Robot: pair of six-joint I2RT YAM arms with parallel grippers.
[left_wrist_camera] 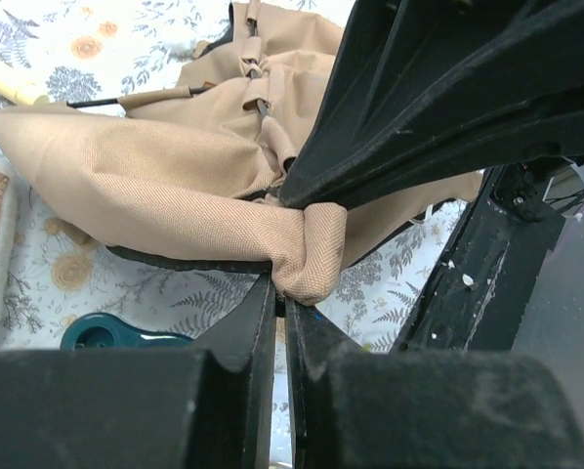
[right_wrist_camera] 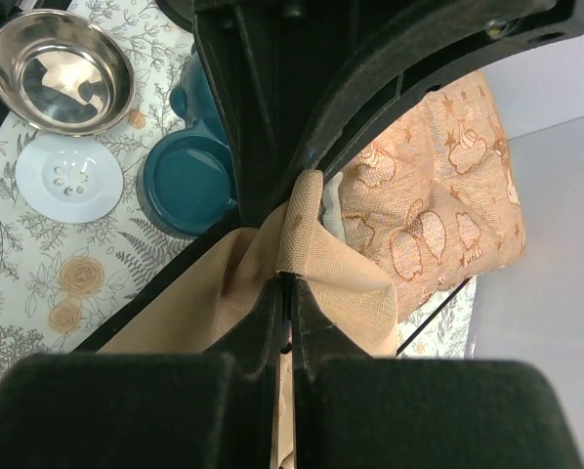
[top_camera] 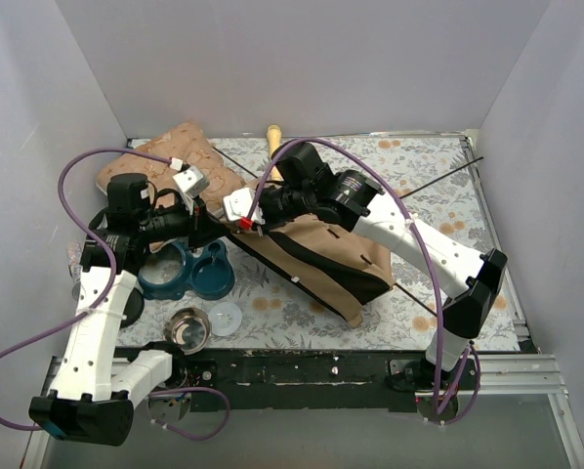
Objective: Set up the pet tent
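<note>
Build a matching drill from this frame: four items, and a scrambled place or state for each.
Items
1. pet tent
2. steel bowl
3. patterned cushion
4. white perforated disc

Place or state
a. far-left corner of the table
b. empty, on the near side of the teal feeder stand
c. fabric pinched by the left gripper and the right gripper
d. lying flat, just right of the steel bowl

Pairs: 1-c, 2-b, 3-a, 4-d
</note>
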